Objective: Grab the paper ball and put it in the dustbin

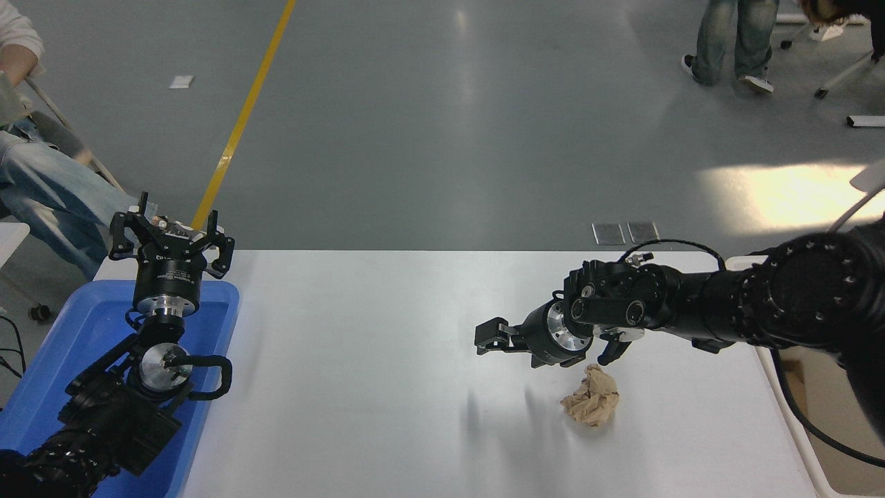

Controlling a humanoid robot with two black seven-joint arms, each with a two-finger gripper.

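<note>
The white table (387, 360) is being used. The dustbin (795, 443) is waiting at its right edge. The right pincer (553, 346) is being held wide above the table, left of the paper ball (591, 403), holding nothing. It should be moved right, then lowered around the ball. The left pincer (169, 238) is being parked, spread wide.

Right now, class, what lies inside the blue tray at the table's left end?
The left arm rests in the blue tray, its end effector raised over the far rim. The bare floor shows nothing else; the part under the arm is covered.
</note>
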